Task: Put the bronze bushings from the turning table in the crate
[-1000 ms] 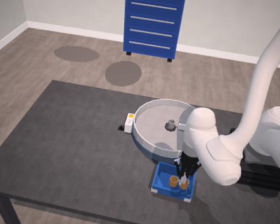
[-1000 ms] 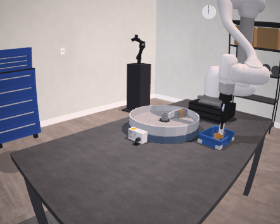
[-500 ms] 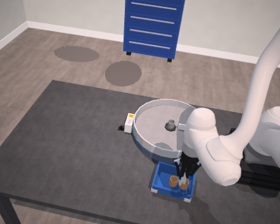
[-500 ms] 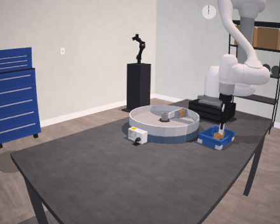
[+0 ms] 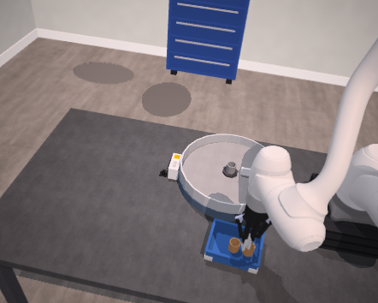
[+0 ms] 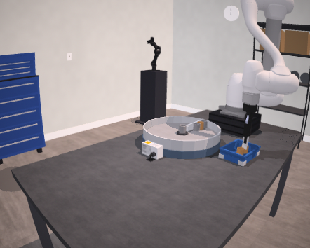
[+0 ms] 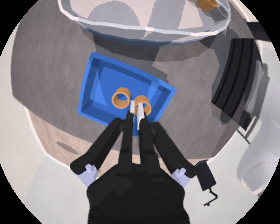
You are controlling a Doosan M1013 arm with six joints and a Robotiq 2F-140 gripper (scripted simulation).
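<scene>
Right, we're keeping the pincer (image 5: 246,245) (image 6: 245,145) (image 7: 135,106) nearly closed, pinching the wall of one bronze bushing (image 5: 250,251) (image 7: 148,107) inside the blue crate (image 5: 233,262) (image 6: 231,158) (image 7: 86,82). Second bushing (image 5: 234,245) (image 6: 240,150) (image 7: 121,98) is standing just beside it. Another bronze piece (image 6: 201,125) (image 7: 207,5) is sitting on the turning table (image 5: 214,154) (image 6: 180,143) (image 7: 141,32), near a steel bushing (image 6: 196,127). Crate's resting on the desk (image 5: 94,193) (image 6: 130,189) (image 7: 46,75).

The dark grey rectangular bench (image 5: 98,184) (image 6: 137,189) is looking matt; the orange-brown ring-shaped bushing (image 5: 234,245) (image 7: 121,98) is showing smooth metal.
</scene>
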